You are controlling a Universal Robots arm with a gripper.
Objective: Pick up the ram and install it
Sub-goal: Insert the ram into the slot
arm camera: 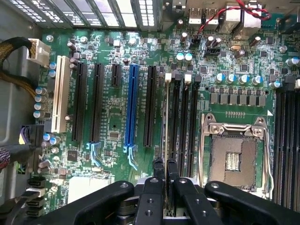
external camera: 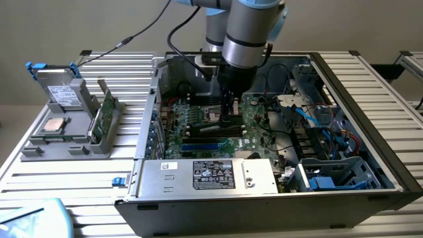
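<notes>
1. The ram [arm camera: 166,117] stands on edge, in line with the outermost of the memory slots [arm camera: 185,122] beside the CPU socket [arm camera: 232,157]. This is how it has to sit to seat.
2. The gripper [arm camera: 165,165] is clamped on its flat faces, so the contact edge stays free.
3. The wrist view shows the stick lined up with the slot. The exterior view shows the arm [external camera: 244,39] plunging vertically into the case [external camera: 264,210] over that socket.

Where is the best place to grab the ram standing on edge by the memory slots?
Grip the ram by its long top edge, mid-length, pinching both flat faces, coming straight down: it stands thin and upright, with slots alongside. The gripper holds it so.
</notes>
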